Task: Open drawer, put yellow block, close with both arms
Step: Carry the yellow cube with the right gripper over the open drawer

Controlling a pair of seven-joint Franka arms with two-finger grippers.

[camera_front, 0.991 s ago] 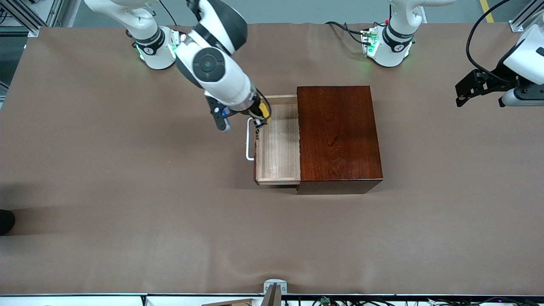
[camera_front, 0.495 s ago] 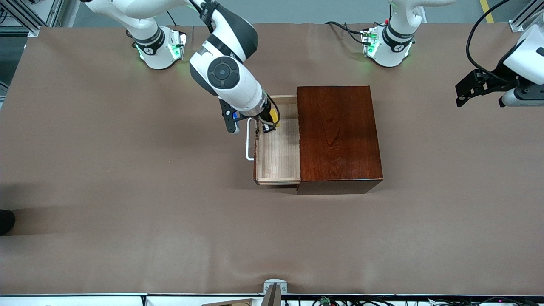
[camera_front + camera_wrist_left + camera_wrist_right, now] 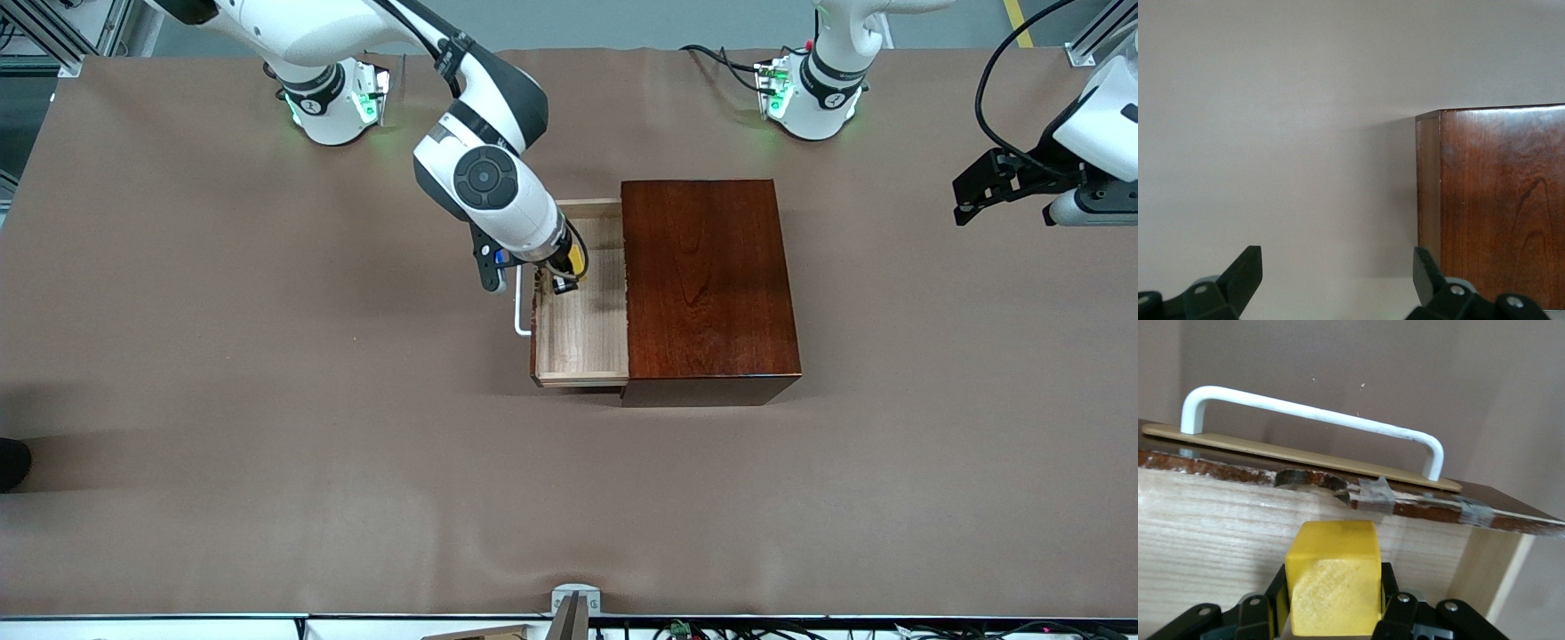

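Here, the mahogany box (image 3: 709,284) stood mid-table, its drawer (image 3: 582,329) pulled open toward the right arm's end. Over the drawer, the right gripper (image 3: 563,274) pinched the yellow block (image 3: 1333,577) between its 2 fingers. The left gripper (image 3: 1338,280) waited, fingers spread.

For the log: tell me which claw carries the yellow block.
The right claw, over the open drawer, grips the yellow block; the left claw waits open, holding nothing.

Drawer (image 3: 582,329) pulled open from mahogany box (image 3: 707,284) toward right arm's end; light wood tray, dark reddish front, white U-shaped handle (image 3: 1311,420). Yellow block (image 3: 1333,578), small bright cube, clamped in right gripper (image 3: 562,276) over open tray, near drawer front.
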